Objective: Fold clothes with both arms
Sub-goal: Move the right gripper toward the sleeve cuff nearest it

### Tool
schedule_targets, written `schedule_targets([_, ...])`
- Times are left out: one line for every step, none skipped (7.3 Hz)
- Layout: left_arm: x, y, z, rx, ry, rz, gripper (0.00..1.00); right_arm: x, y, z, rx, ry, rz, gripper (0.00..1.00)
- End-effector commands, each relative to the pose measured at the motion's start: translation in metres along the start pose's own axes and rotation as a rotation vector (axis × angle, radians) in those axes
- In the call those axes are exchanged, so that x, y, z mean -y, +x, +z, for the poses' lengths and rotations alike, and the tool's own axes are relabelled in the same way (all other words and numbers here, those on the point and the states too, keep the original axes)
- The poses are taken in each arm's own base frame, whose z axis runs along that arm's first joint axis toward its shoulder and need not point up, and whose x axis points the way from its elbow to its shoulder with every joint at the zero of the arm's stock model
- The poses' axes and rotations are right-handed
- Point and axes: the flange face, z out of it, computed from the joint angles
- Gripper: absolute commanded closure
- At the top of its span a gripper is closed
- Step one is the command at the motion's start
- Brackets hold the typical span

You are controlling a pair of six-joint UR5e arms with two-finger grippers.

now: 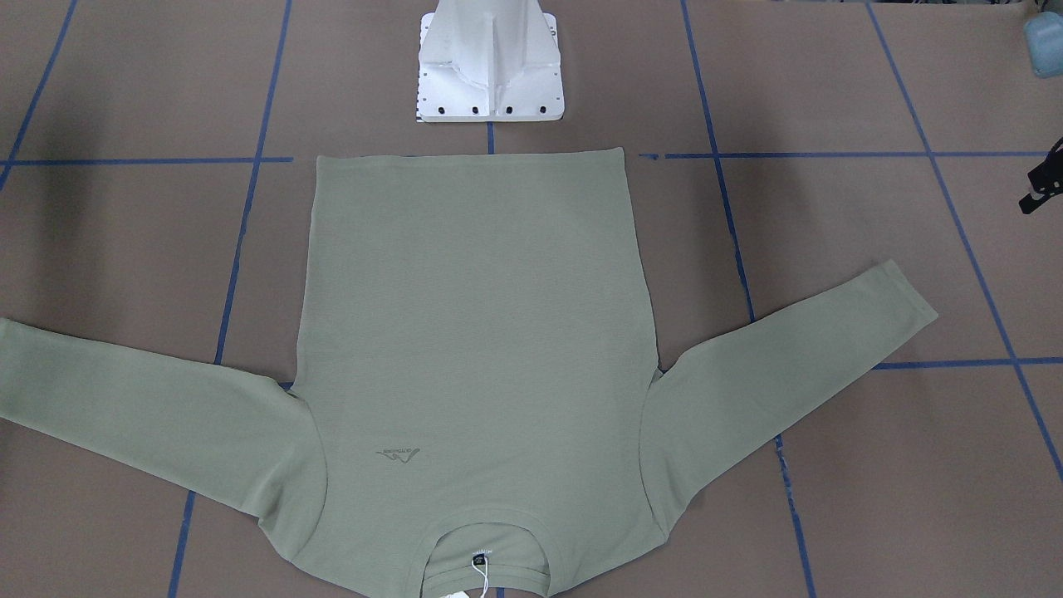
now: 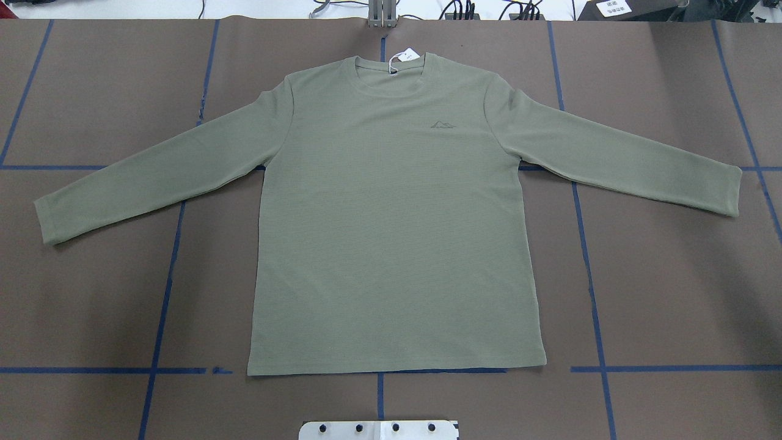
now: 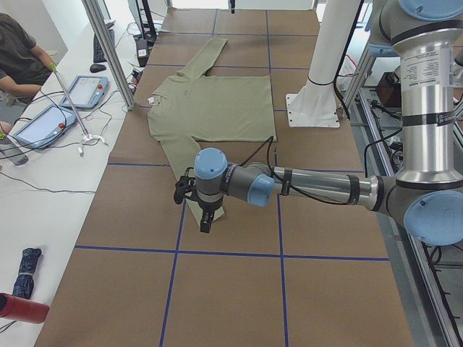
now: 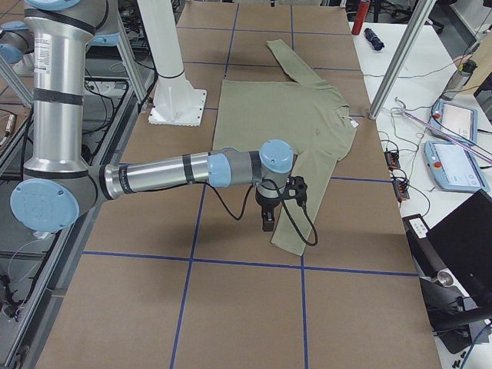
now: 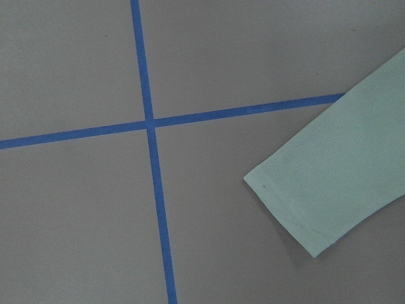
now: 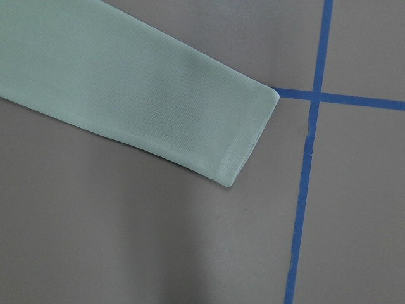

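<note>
The sage-green long-sleeve shirt point(image 2: 391, 214) lies flat, front up, with both sleeves spread out and its white hang tag point(image 2: 403, 56) at the neckline on the far side. In the exterior left view my left gripper point(image 3: 205, 217) hangs over the near sleeve's end. The left wrist view looks down on that cuff point(image 5: 316, 190) and shows no fingers. My right gripper point(image 4: 267, 219) hangs just beside the other sleeve's end. The right wrist view shows that cuff point(image 6: 240, 145), again without fingers. I cannot tell whether either gripper is open or shut.
The white pedestal base point(image 1: 490, 66) stands just behind the shirt's hem. Blue tape lines point(image 2: 589, 275) grid the brown table. Beyond the far edge stand metal frame posts point(image 3: 108, 50) and a side table with tablets point(image 3: 43, 123), where a person point(image 3: 18, 58) sits.
</note>
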Motion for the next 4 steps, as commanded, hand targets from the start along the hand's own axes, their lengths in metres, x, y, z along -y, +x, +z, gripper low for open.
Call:
schedule_targets([0.011,0.005,-0.004,0.014,0.017,0.021,0.00,0.010,-0.007,-0.005,0.005,0.014,-0.014,0.00])
schedule_targets([0.011,0.002,-0.002,0.036,0.013,0.012,0.00,0.012,-0.008,-0.007,0.003,0.029,-0.031,0.00])
schedule_targets([0.003,-0.016,0.004,0.114,0.014,0.001,0.00,0.014,-0.004,-0.001,0.009,0.043,-0.044,0.00])
schedule_targets([0.016,-0.006,-0.006,0.138,0.042,0.019,0.00,0.016,-0.007,0.003,0.007,0.056,-0.076,0.00])
